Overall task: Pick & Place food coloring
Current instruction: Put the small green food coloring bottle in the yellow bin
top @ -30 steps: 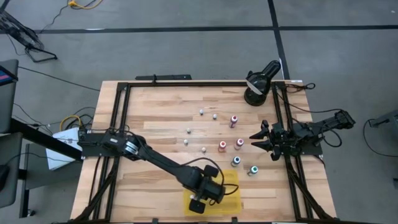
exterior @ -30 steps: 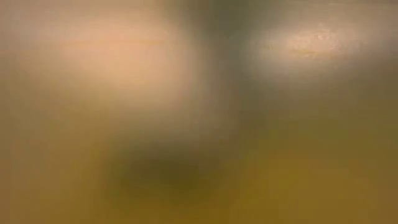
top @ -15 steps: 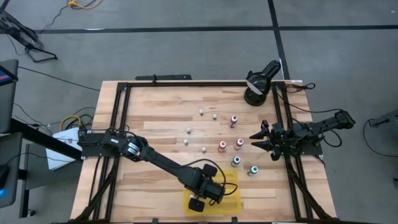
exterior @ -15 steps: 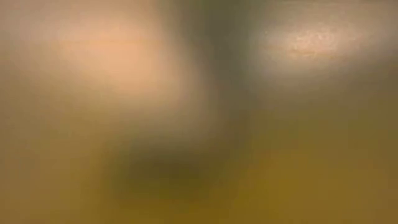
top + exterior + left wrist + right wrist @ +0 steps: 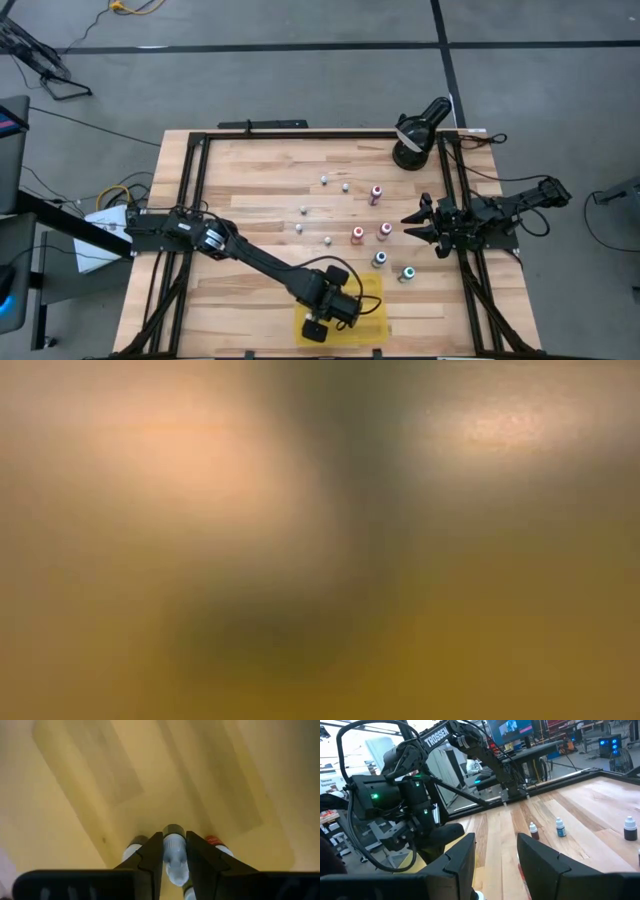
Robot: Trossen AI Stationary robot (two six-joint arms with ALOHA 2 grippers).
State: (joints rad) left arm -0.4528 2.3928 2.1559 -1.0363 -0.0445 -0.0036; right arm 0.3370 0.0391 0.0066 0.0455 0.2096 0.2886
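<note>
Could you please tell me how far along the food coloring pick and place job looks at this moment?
Partly done. Three tiny bottles already lie in the flat yellow tray. In hand: the left gripper is over the tray, its fingers around a dark-capped bottle. About ten bottles, such as the teal-capped one, remain on the wooden table. The right gripper waits beside them.

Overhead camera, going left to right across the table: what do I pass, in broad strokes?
left gripper over the yellow tray → white-capped bottles → red- and pink-capped bottles → teal-capped bottles → right gripper at the table's right edge.
</note>
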